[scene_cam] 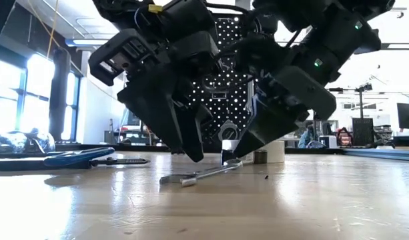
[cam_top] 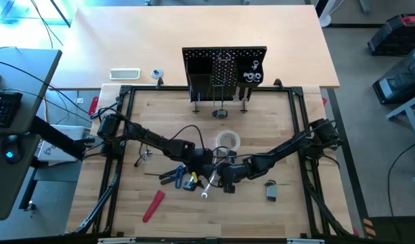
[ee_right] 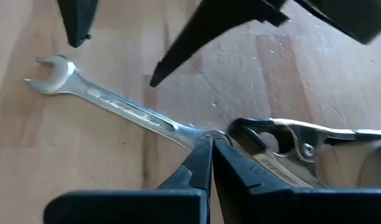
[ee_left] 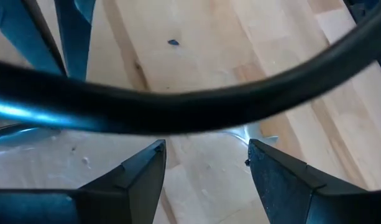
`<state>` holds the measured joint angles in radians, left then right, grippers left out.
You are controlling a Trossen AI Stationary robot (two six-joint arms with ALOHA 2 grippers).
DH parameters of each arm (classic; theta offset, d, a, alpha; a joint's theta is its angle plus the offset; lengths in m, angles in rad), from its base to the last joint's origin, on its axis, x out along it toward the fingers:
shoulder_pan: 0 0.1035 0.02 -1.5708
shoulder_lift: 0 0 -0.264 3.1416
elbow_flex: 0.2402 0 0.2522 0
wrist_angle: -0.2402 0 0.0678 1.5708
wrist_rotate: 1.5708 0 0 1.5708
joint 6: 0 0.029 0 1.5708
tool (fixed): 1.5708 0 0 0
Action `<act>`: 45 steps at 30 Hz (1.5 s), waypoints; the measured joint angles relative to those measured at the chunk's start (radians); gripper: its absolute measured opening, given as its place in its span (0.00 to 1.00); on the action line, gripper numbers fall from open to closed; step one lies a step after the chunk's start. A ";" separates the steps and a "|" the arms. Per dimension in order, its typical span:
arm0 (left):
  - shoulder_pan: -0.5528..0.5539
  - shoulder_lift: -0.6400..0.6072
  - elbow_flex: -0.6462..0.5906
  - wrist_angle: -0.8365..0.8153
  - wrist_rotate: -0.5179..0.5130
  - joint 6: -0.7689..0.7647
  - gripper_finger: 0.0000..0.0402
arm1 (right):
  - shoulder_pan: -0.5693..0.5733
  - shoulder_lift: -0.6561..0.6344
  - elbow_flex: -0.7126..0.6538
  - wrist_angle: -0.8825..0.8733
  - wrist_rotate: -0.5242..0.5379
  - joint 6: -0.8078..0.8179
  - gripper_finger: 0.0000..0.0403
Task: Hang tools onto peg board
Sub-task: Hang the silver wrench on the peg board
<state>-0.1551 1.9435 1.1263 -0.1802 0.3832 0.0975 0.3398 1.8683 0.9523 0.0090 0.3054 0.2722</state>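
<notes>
A silver wrench (ee_right: 115, 102) lies slanted at the table's middle, and my right gripper (ee_right: 207, 142) is shut on its shaft. My left gripper (ee_left: 206, 152) is open just left of it; its dark fingers (ee_right: 168, 62) stand over the wrench's open-jaw half and touch nothing. Blue-handled pliers (cam_top: 173, 175) lie left of the grippers, a red-handled tool (cam_top: 153, 205) lies nearer the front, a white tape roll (cam_top: 227, 141) sits behind and a small tape measure (cam_top: 271, 191) to the right. The black peg board (cam_top: 224, 71) stands upright at the far edge. My right gripper pinches the wrench's shaft (ee_right: 191, 134), well back from the open-jaw end, between its two fingers. The fingers slant down from the table's right and lie across the shaft. The held part (scene_cam: 231, 163) is raised and the open-jaw end (scene_cam: 181, 180) rests on the table.
A second silver tool (ee_right: 289, 146) lies right beside my right fingers. A black cable (ee_left: 190, 106) crosses the left wrist view. The table frame's black rails (cam_top: 119, 135) run along both sides. Bare wood lies at the near right (cam_top: 261, 217).
</notes>
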 joint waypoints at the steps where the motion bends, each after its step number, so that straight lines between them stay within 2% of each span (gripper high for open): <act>1: -0.003 0.000 0.000 0.000 0.000 0.000 0.54 | 0.000 0.000 0.000 0.006 -0.008 -0.008 0.03; 18: -0.004 0.000 0.000 -0.005 -0.009 -0.011 0.54 | 0.010 -0.001 0.000 -0.054 -0.079 0.090 0.03; 27: -0.004 0.000 0.000 -0.008 -0.011 -0.011 0.54 | 0.033 -0.058 0.000 -0.023 -0.005 0.041 0.03; 32: -0.004 0.000 0.000 -0.007 -0.010 -0.010 0.54 | -0.001 -0.050 0.000 0.024 -0.041 0.008 0.03; 45: -0.004 0.000 0.000 -0.008 -0.010 -0.010 0.54 | -0.033 0.004 0.000 -0.004 -0.088 0.011 0.03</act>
<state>-0.1587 1.9430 1.1267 -0.1886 0.3733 0.0879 0.3072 1.8727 0.9524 0.0051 0.2175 0.2833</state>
